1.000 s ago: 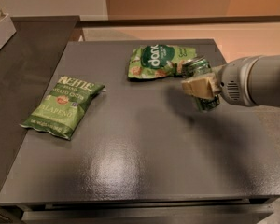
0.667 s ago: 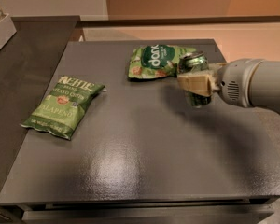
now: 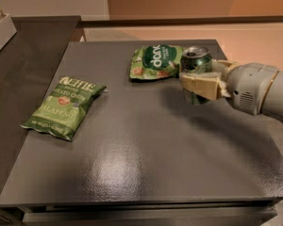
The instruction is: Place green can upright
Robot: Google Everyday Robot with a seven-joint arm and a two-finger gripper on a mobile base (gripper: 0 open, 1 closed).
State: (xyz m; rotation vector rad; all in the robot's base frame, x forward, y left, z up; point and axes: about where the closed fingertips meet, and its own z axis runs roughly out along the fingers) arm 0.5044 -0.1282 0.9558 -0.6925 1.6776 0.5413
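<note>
Green can [image 3: 196,60] upright between gripper [image 3: 192,80] fingers [image 3: 201,87]

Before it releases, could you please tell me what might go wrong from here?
The claw grips the green can upright, close beside the far chip bag; setting it on the bag's edge could tip it. I cannot tell whether the can touches the table, so an early release might drop it.

The end effector [image 3: 198,84], reaching in from the right, clasps the green can [image 3: 196,63] upright over the bench [image 3: 146,164], just beside a green chip bag [image 3: 154,61]. A second bag [image 3: 65,107] lies far left.
</note>
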